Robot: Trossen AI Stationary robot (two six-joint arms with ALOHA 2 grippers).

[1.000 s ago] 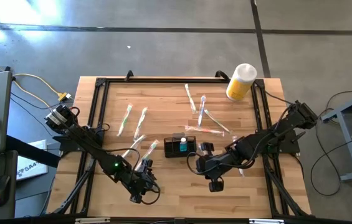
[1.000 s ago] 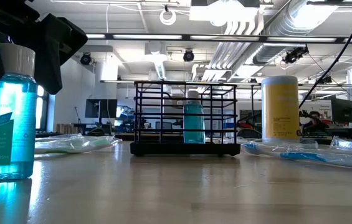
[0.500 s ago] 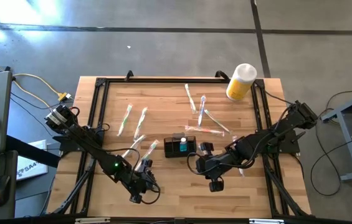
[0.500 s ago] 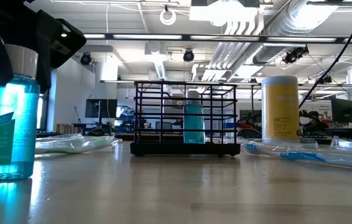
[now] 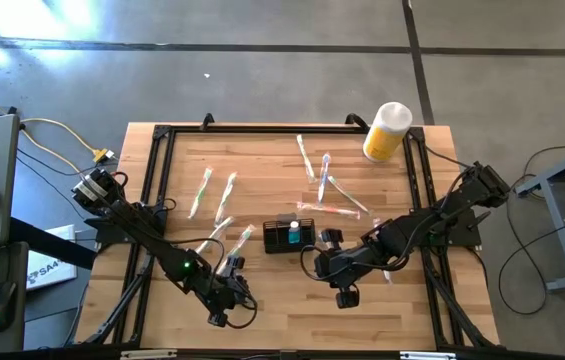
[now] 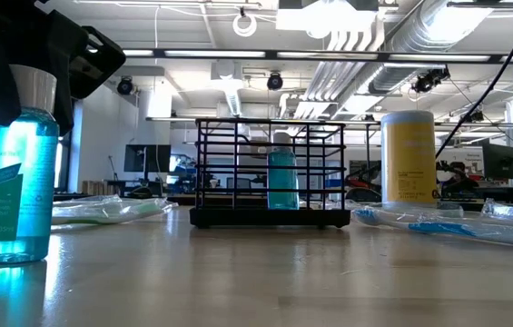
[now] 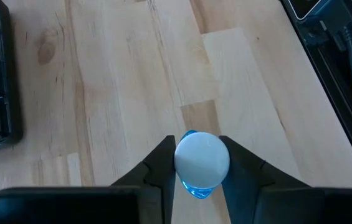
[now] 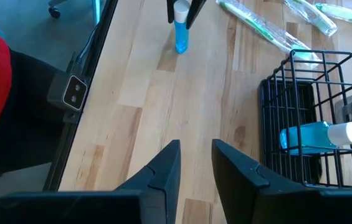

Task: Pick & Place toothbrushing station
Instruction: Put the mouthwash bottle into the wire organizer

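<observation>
Low view | blue bottle (image 6: 13, 173) | caddy (image 6: 270, 173) | yellow cylinder (image 6: 409, 157) beside

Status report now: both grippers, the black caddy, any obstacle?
Left gripper shut on blue bottle. Right gripper empty, beside caddy. Wrapped toothbrushes lie around.

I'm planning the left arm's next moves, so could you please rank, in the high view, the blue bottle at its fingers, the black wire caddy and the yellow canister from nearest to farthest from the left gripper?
1. Blue bottle: between the left gripper's fingers, near the table's front edge.
2. Black wire caddy: mid-table, toward the right arm.
3. Yellow canister: at the far right corner.
</observation>
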